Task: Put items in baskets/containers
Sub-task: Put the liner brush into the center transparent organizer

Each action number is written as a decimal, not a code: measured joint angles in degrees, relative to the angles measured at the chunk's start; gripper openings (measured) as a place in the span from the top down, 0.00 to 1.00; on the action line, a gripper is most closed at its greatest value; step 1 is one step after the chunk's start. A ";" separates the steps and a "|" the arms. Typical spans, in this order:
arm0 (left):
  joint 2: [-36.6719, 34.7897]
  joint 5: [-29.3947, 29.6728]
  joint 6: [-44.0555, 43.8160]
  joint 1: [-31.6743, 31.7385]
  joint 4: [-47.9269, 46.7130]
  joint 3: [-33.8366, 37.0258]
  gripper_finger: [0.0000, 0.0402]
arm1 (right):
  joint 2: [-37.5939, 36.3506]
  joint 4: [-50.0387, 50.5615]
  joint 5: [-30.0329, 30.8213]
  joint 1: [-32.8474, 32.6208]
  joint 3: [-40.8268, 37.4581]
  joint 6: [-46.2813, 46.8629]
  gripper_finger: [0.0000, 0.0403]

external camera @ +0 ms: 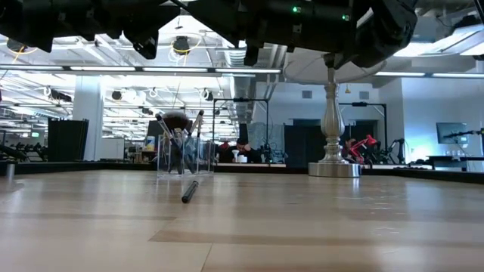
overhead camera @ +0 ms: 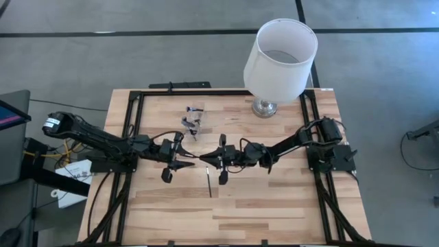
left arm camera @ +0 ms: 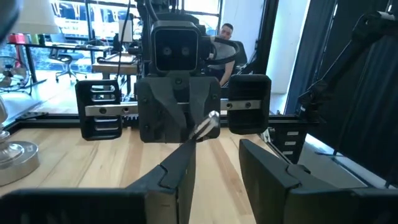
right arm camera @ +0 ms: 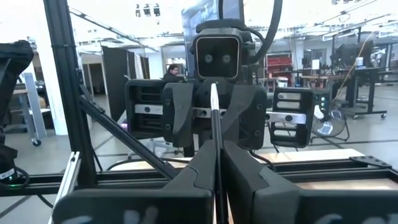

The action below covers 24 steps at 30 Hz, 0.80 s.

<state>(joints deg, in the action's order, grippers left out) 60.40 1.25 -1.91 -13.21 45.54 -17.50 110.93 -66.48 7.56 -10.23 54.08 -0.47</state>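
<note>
My right gripper [overhead camera: 208, 159] is shut on a thin makeup brush [right arm camera: 214, 121] above the table's middle. The brush's silver end [left arm camera: 210, 123] sticks out toward my left gripper [overhead camera: 191, 162]. That gripper faces it, open [left arm camera: 217, 177], a short way off. Whether one of its fingers touches the brush end, I cannot tell. Another dark brush [overhead camera: 209, 185] lies flat on the wood, also seen in the low view [external camera: 189, 191]. The clear container [overhead camera: 193, 121] stands farther back, with several brushes upright in it [external camera: 181, 147]. My right gripper pinches the brush's dark shaft [right arm camera: 216, 163] between its two fingers. The fingers are about level and point toward the table's left. The brush lies along them, its silver end out past the fingertips. It is lifted clear of the table.
A lamp with a white shade [overhead camera: 280, 58] and a silver base [external camera: 331, 168] stands at the table's far right. A black frame [overhead camera: 134, 116] runs along the table's edges. Bare wood lies toward the near edge.
</note>
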 joint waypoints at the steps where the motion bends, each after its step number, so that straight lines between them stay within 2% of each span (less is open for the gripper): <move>1: 0.00 -0.02 0.00 0.00 0.00 0.00 0.70 | 0.00 0.01 0.04 -0.10 0.00 0.00 0.97; 17: -0.07 1.34 0.17 0.02 2.50 -0.02 0.71 | 0.00 0.37 -0.05 -0.54 -0.02 -0.04 0.99; 20: -0.07 1.34 0.17 0.02 2.62 -0.02 0.76 | 0.00 0.36 -0.05 -0.52 -0.02 -0.04 0.99; 24: -0.07 1.34 0.20 0.02 2.89 -0.02 0.89 | 0.00 0.31 -0.01 -0.52 -0.02 -0.04 0.96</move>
<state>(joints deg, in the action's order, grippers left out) 60.34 2.60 -1.71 -13.19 48.43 -17.52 110.93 -66.17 7.55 -10.74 54.06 -0.51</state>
